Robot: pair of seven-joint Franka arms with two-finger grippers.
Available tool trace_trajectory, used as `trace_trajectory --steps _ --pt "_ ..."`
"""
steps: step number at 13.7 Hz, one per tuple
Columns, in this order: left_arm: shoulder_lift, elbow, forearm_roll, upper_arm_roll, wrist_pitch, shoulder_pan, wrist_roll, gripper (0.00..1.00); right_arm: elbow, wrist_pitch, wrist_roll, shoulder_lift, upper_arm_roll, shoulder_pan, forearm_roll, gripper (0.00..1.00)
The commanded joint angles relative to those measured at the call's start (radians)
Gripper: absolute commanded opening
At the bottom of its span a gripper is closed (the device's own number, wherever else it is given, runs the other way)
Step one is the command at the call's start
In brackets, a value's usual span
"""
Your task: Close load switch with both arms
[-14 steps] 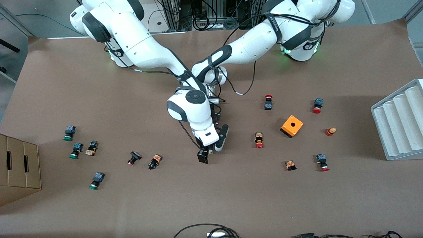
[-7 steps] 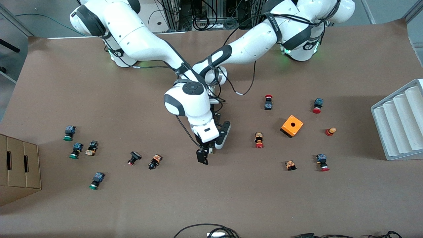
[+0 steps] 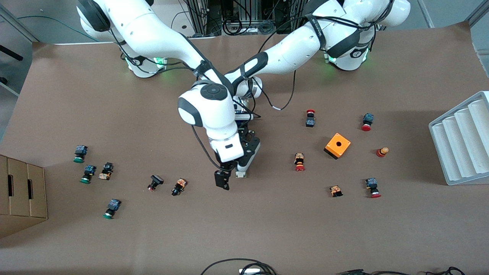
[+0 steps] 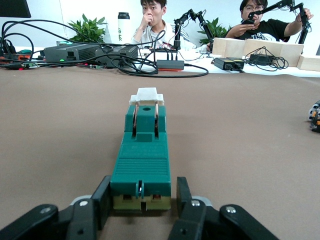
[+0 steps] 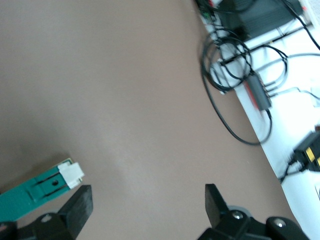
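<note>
- The load switch (image 4: 141,160) lies flat on the brown counter (image 3: 267,221) near its middle, green body with the white lever (image 4: 146,95) at the end pointing away from the left gripper.
- The left gripper (image 4: 141,205) sits low at the counter, its two black fingers (image 4: 102,197) closed against the sides of the switch's end and holding it.
- In the front view only the white tip of the switch (image 3: 240,174) shows, just under the left gripper (image 3: 244,158); the right arm's wrist covers most of the rest.
- The right gripper (image 3: 222,179) hangs over bare counter just beside the switch, toward the right arm's end of the counter.
- In the right wrist view its fingers (image 5: 79,206) stand wide apart with nothing between them, and the lever end of the switch (image 5: 50,184) shows beside one finger without touching it.
- An orange box (image 3: 337,145) with a hole stands toward the left arm's end, well apart from the switch, with small red-capped push buttons (image 3: 299,162) scattered around it.
- Green-capped push buttons (image 3: 87,173) lie toward the right arm's end.
</note>
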Motion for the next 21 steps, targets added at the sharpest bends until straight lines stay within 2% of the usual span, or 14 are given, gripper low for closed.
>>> trace_trajectory --steps 1,3,6,7,12,17,19,21 --pt "0.015 0.019 0.010 0.005 -0.012 -0.011 -0.014 0.57 -0.002 -0.143 -0.006 -0.067 0.020 -0.049 0.040 1.00" --pt "0.013 0.019 0.009 0.005 -0.012 -0.011 -0.009 0.57 -0.002 -0.188 -0.002 -0.108 0.021 -0.062 0.050 1.00" --pt "0.006 0.009 0.009 0.005 -0.009 -0.006 0.003 0.57 -0.002 -0.251 0.000 -0.145 0.007 -0.086 0.151 1.00" --pt "0.001 0.009 0.009 0.005 -0.009 -0.006 0.005 0.57 -0.002 -0.257 0.001 -0.151 0.007 -0.090 0.158 1.00" --pt "-0.008 0.009 0.000 0.003 -0.009 -0.004 0.032 0.56 -0.005 -0.362 0.007 -0.213 0.010 -0.237 0.314 1.00" --pt "-0.014 0.009 -0.004 0.003 -0.007 -0.006 0.032 0.58 -0.005 -0.517 0.125 -0.248 0.008 -0.351 0.316 1.00" --pt "-0.013 0.007 -0.005 0.002 -0.007 -0.006 0.032 0.59 -0.010 -0.519 0.135 -0.253 0.011 -0.423 0.317 1.00" --pt "-0.014 0.009 -0.007 0.000 -0.009 -0.006 0.034 0.79 -0.036 -0.521 0.129 -0.276 0.014 -0.489 0.319 1.00"
